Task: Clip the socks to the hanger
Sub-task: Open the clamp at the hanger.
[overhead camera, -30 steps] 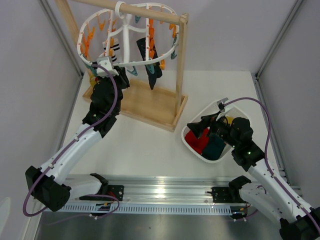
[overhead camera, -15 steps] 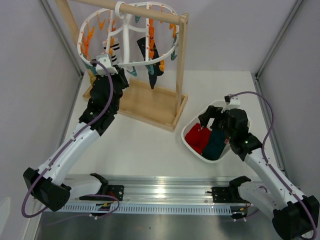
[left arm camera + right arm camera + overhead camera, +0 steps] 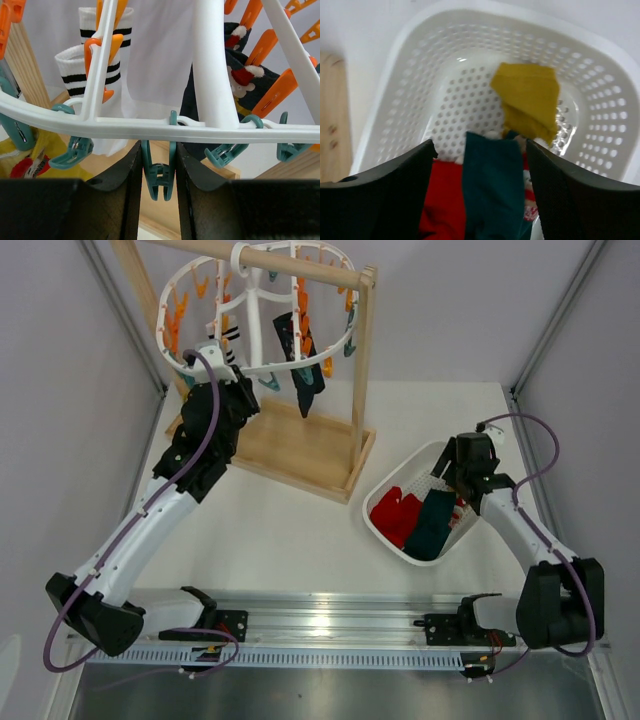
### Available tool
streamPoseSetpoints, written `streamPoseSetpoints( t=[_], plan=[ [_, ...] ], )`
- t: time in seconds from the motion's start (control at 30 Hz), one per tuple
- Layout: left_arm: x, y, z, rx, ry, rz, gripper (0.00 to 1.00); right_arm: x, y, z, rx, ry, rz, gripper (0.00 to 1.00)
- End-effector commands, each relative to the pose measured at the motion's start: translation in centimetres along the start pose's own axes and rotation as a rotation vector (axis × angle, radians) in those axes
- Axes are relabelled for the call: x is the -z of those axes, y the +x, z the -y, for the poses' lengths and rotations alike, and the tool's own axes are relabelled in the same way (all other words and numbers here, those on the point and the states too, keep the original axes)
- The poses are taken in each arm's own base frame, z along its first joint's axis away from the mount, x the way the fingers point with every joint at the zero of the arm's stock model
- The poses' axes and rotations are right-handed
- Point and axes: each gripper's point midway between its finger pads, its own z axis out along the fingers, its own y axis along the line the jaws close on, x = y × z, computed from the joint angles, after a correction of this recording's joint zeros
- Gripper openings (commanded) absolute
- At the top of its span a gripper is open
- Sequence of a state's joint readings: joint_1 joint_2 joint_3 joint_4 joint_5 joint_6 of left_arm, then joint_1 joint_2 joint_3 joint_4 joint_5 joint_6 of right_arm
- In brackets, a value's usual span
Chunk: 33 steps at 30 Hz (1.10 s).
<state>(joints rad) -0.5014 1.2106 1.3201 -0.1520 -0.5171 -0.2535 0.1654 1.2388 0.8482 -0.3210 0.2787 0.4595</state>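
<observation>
My right claw [image 3: 481, 145] has swung down over the basket [image 3: 600, 60], spread, teal sock [image 3: 490, 190] between its jaws; left claw [image 3: 158, 150] pinches a peg [image 3: 158, 175], awaiting it.

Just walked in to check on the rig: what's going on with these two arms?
The left claw is pinching a teal peg on the white hanger, where a striped sock and a dark sock already hang. The right claw hovers open over the basket, its fingers on either side of a teal sock lying beside a red sock and a yellow sock. No sock is lifted yet.
</observation>
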Motion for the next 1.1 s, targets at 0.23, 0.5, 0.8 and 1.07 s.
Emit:
streamPoseSetpoints(
  t=[0.23,0.5,0.8,1.07],
  plan=[
    [0.7,-0.4,0.6,0.017,0.044,-0.032,0.01,-5.1,-0.7,6.2,-0.151,0.302,0.007,0.7],
    [0.7,0.1,0.8,0.019,0.053,-0.044,0.01,-8.2,0.9,8.3,-0.229,0.318,-0.043,0.67],
    [0.5,0.6,0.9,0.016,0.059,-0.058,0.01,-10.2,2.7,6.6,-0.245,0.18,-0.135,0.3],
    [0.5,0.5,1.0,0.017,0.063,-0.056,0.01,-3.2,-6.6,2.2,-0.109,-0.016,0.116,0.0]
  ],
)
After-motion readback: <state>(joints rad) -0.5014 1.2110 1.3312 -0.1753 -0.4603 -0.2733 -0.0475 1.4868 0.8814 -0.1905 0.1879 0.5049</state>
